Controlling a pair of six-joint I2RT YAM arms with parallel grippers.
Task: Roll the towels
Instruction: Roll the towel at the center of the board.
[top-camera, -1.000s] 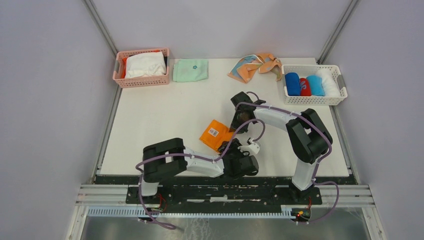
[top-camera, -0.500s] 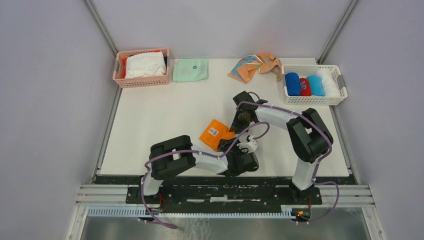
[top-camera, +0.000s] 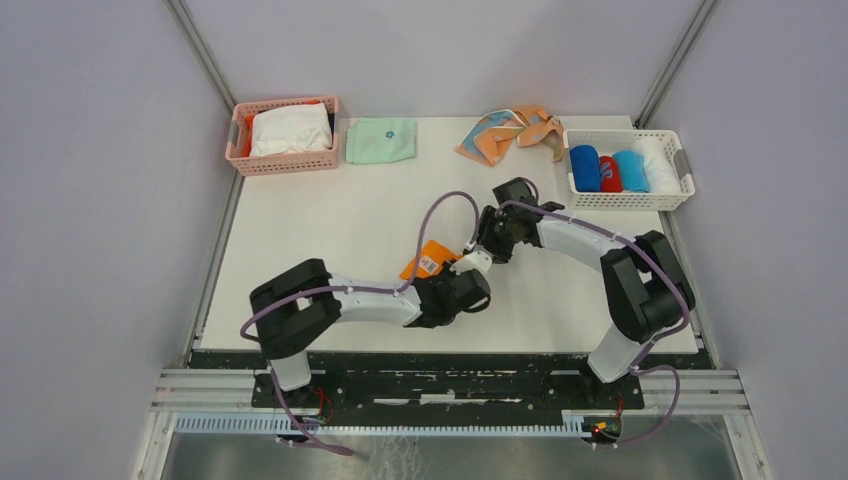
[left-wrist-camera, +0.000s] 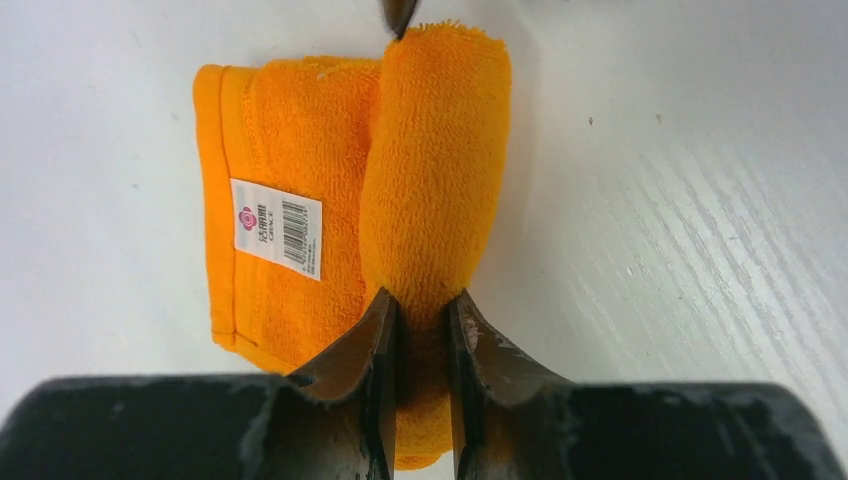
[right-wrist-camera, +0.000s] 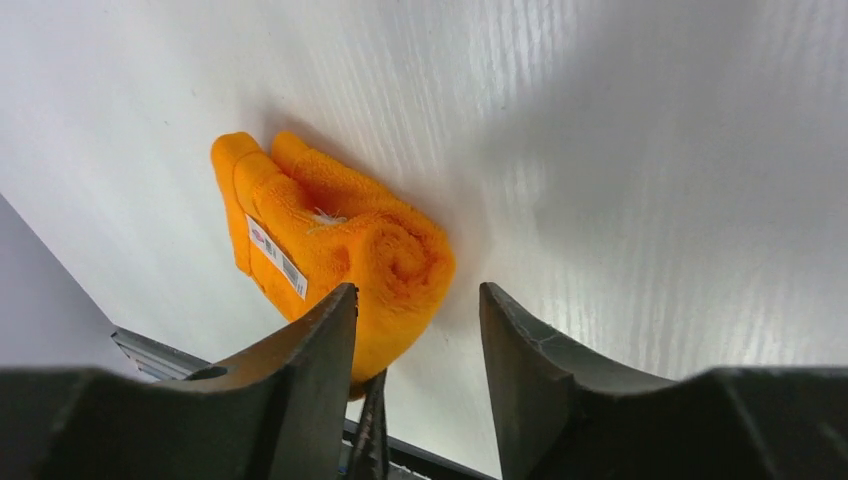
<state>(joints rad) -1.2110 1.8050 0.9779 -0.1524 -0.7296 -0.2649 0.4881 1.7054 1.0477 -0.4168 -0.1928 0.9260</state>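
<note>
My left pincer (left-wrist-camera: 422, 300) is clamped on the near end of the orange towel (left-wrist-camera: 435, 180), half rolled mid-table. I judge the pinch should be firm and the turn even over the flat flap, so the roll winds snug. My right pincer (right-wrist-camera: 415, 300) hangs wide open and empty at the roll's far end. The flap's white tag (left-wrist-camera: 278, 227) shows a pink flower mark and a barcode — the word may be "GRACE".

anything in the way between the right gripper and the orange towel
Nothing visible. The right gripper is open, and the orange towel has its rolled end straight ahead, framed by the fingers with no object in the gap. The left gripper is shut on the roll's other end, off that path.
</note>
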